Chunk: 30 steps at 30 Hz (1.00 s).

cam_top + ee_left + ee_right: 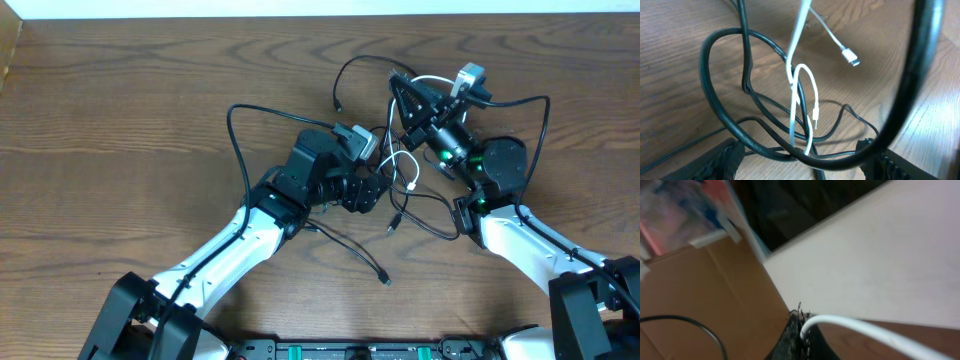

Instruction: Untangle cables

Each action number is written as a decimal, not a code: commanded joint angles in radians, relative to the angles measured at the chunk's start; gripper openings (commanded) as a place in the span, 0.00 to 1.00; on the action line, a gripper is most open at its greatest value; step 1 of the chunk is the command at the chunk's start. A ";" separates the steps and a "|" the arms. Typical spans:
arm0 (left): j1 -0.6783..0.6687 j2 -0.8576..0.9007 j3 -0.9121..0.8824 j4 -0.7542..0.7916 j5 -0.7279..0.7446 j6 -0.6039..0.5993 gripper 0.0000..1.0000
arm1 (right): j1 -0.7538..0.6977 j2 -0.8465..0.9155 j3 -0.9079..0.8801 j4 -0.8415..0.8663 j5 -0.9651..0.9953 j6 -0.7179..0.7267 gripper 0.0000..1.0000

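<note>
The cables are a tangle of thin black cords (425, 215) and one white cord (404, 168) in the middle of the table. My left gripper (378, 190) is open and held above the tangle. In the left wrist view its fingers (805, 162) stand on either side of several black cords (747, 85). The white cord (799, 30) hangs down there into a loop, its plug (852, 57) off the table. My right gripper (398, 88) is raised behind the tangle and shut on the white cord (860, 327).
A long black cord (236, 140) loops out to the left, and another (545, 125) arcs right around my right arm. A loose plug end (384, 279) lies near the front. A cardboard box (8, 50) is at the far left edge.
</note>
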State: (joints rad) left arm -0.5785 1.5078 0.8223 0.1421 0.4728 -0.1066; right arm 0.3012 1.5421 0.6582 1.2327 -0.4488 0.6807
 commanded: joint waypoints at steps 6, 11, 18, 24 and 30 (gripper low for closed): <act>0.012 0.002 -0.001 0.046 -0.003 0.008 0.77 | -0.005 -0.009 0.012 0.087 -0.070 0.045 0.01; 0.040 0.001 -0.001 0.083 -0.006 0.008 0.62 | -0.005 -0.009 0.012 0.093 -0.071 0.090 0.01; 0.093 0.002 -0.001 0.086 -0.064 0.008 0.08 | -0.006 -0.009 0.012 0.092 -0.071 0.090 0.01; 0.144 0.002 -0.001 -0.010 -0.278 -0.035 0.08 | -0.006 -0.009 0.012 0.092 -0.070 0.089 0.01; 0.226 0.002 -0.001 -0.130 -0.460 -0.091 0.08 | -0.011 -0.009 0.012 0.084 -0.071 0.089 0.01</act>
State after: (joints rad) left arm -0.4000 1.5085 0.8223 0.0528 0.1841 -0.1497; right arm 0.3012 1.5421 0.6582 1.3170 -0.5224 0.7586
